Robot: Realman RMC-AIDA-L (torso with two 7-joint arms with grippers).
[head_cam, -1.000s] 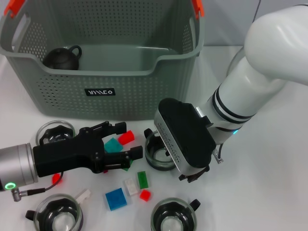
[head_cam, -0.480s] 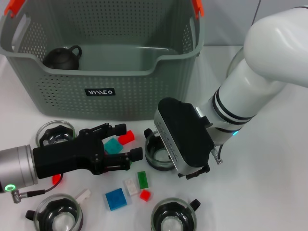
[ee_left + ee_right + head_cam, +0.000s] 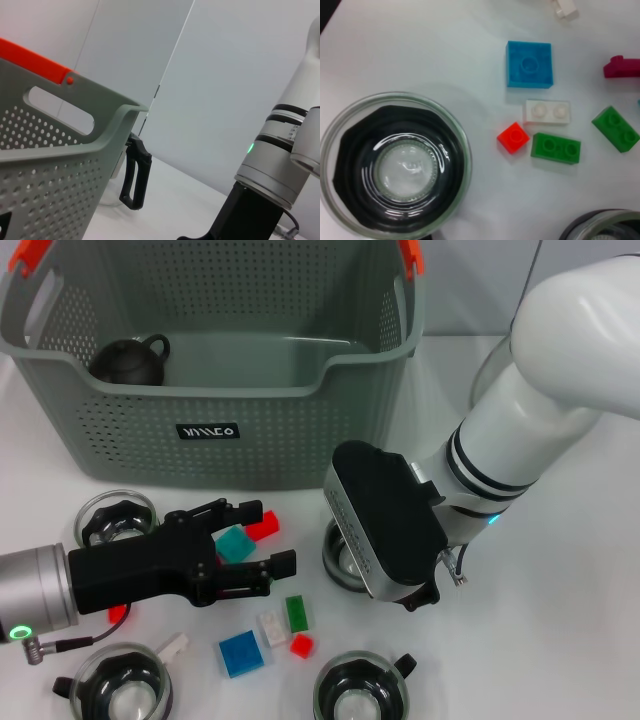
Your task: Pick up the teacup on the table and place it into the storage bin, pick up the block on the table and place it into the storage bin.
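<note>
The grey-green storage bin (image 3: 215,440) stands at the back, with a dark round pot (image 3: 130,358) inside. My left gripper (image 3: 265,537) lies low over the table in front of it, open, with a teal block (image 3: 236,543) on the table below its fingers and a red block (image 3: 263,528) beside them. My right gripper (image 3: 385,530) hangs over a glass teacup (image 3: 336,558), hiding most of it. Another teacup (image 3: 395,165) fills the right wrist view, beside a blue block (image 3: 529,64), white, red and green ones. The left wrist view shows the bin's rim (image 3: 75,130).
More glass teacups sit at the front left (image 3: 122,690), front middle (image 3: 360,690) and beside the left arm (image 3: 118,518). Loose blocks lie between them: blue (image 3: 243,652), white (image 3: 271,627), green (image 3: 297,613), red (image 3: 301,645). A magenta piece (image 3: 622,67) lies near the blue block.
My right gripper has shifted slightly and closed further over the glass teacup, hiding more of it. The left gripper has barely moved and stays open above the teal block.
</note>
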